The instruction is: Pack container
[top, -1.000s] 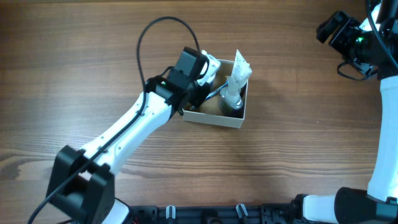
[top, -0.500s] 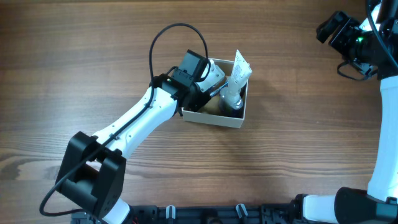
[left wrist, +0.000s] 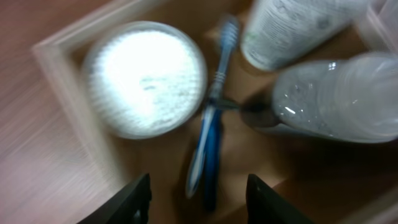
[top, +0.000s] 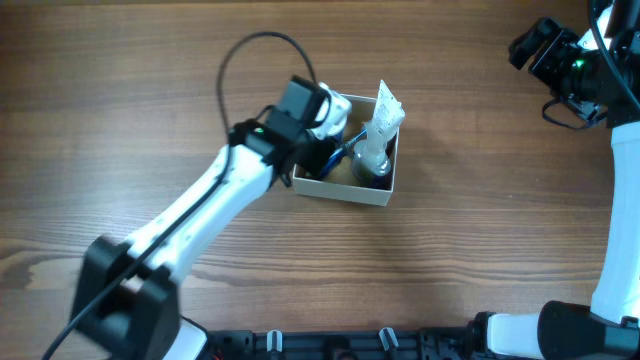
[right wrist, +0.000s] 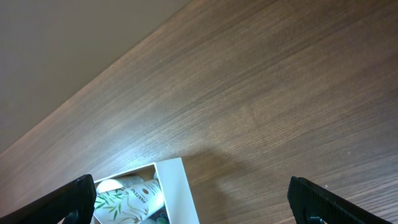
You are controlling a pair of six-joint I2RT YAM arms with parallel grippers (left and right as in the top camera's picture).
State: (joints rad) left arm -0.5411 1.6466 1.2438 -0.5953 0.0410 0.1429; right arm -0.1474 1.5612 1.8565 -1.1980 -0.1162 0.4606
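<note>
The container (top: 345, 191) is a square cardboard box with white walls and a brown inside, at mid table. In it lie a round white jar (left wrist: 146, 78), a blue toothbrush (left wrist: 210, 140), a clear bottle (left wrist: 336, 93) and a white tube (left wrist: 292, 28). The tube (top: 384, 113) leans up over the far right wall. My left gripper (left wrist: 202, 205) is open and empty, just above the toothbrush inside the box's left half (top: 318, 138). My right gripper (right wrist: 199, 208) is open and empty, high at the far right (top: 560, 55), away from the box (right wrist: 180, 183).
Bare wooden table (top: 480, 230) lies all round the box. The left arm (top: 210, 200) stretches from the front left to the box, with a black cable loop (top: 255, 45) above it.
The left wrist pushed slightly right into the box, then drew back left a little. The cable loop shifted with it. The right arm has not moved, but the blue toothbrush in the box has shifted.
</note>
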